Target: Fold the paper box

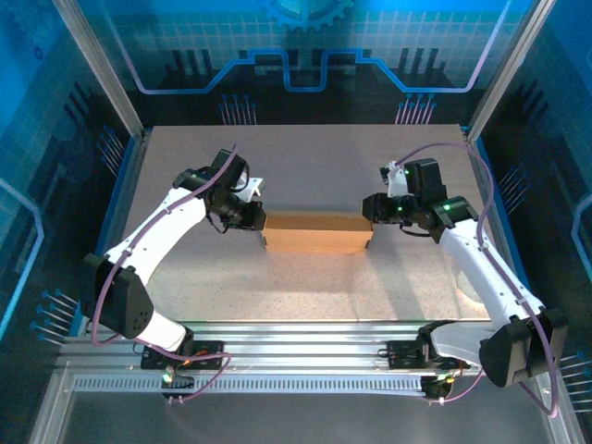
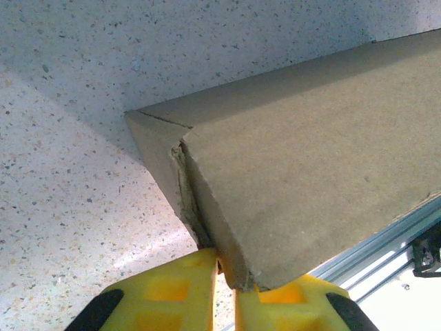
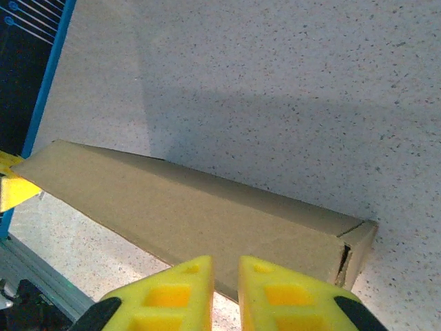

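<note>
The paper box [image 1: 317,231] lies long and flat at the centre of the desk [image 1: 305,166]; the left end effector [image 1: 255,220] meets its left end, the right end effector [image 1: 371,215] its right end; the left arm [image 1: 153,240] and right arm [image 1: 481,268] bow outward from the bottom edge; the left wrist view shows a frayed cardboard corner at the slit between yellow fingers [image 2: 172,296], the right wrist view a gaping end flap [image 3: 358,248]; both pairs stand nearly together; I cannot tell whether they pinch cardboard.
</note>
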Action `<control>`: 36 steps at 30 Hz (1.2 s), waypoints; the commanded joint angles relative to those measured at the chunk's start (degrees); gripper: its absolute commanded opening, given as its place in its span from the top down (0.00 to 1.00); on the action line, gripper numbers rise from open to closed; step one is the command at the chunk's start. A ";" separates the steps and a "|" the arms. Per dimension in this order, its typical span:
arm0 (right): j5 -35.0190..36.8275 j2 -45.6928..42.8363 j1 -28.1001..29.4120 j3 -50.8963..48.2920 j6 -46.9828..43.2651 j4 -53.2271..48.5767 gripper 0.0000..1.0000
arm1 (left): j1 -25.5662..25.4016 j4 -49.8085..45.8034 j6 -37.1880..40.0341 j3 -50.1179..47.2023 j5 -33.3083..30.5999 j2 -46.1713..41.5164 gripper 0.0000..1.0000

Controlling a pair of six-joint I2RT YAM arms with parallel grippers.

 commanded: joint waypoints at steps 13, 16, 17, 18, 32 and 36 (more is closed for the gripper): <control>-5.33 0.44 -2.30 -5.50 -0.45 2.00 0.82 | 1.56 -4.13 -3.85 2.61 5.71 -7.42 0.69; -5.58 0.35 -2.38 -6.42 -0.73 2.00 0.82 | 3.79 -2.01 -4.90 2.63 10.05 -8.30 0.68; -5.69 0.27 -2.37 -6.69 -0.92 2.00 0.82 | 4.18 -1.34 -5.04 2.94 10.77 -8.22 0.68; -5.69 0.26 -2.36 -6.89 -0.91 1.99 0.82 | 4.30 -0.65 -5.23 3.32 11.01 -7.89 0.68; -5.43 0.01 -2.36 -7.98 -1.64 1.69 0.83 | 4.34 5.37 -4.46 3.42 14.17 -0.09 0.67; -5.42 -0.13 -2.35 -8.58 -1.73 1.73 0.83 | 4.38 6.82 -4.36 1.87 14.03 -0.11 0.67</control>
